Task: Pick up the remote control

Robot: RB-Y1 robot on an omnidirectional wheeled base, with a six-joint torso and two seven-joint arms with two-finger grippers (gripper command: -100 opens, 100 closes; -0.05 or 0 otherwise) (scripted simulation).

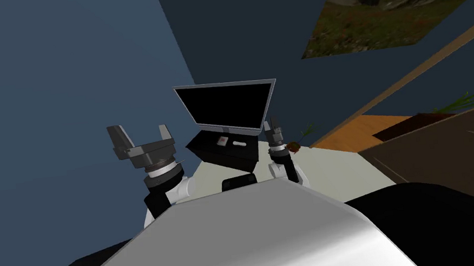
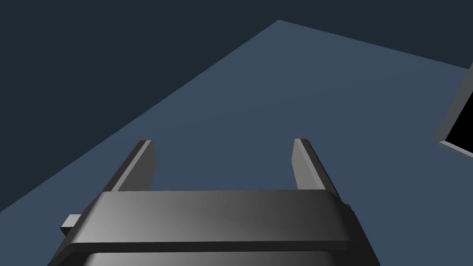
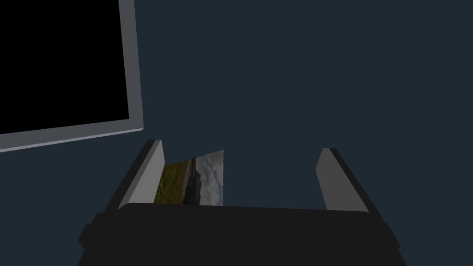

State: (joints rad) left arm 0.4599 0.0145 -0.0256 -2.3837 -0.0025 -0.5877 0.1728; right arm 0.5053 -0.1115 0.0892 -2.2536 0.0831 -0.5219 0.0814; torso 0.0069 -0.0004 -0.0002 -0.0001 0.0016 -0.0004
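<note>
- The left gripper (image 1: 140,131) is up high in the left middle of the head view. Its two fingers stand wide apart and hold nothing. It points at the blue wall, far from the work. I think it is there just to be out of the way.
- The TV (image 1: 226,108) is in the middle of the frame. It sits on a dark stand (image 1: 204,145).
- A small box (image 1: 222,140) with red on it lies on the stand, under the TV.
- The remote (image 1: 239,143) is, I think, the small white bar just right of the box. It does not touch the box. It lies flat on the stand, right under the TV, where people like to leave it.
- The right gripper (image 1: 270,127) is just right of the remote, by the TV's lower right corner. Its fingers are wide open too and hold nothing. It points up at the wall, not down at the remote, so it is not yet ready to grab.
- This gripper is the near one, so I think it should do the picking. It has to tip down first.
- A plant (image 1: 292,146) sits just lower right of that gripper. A picture (image 1: 381,6) hangs in the upper right.
</note>
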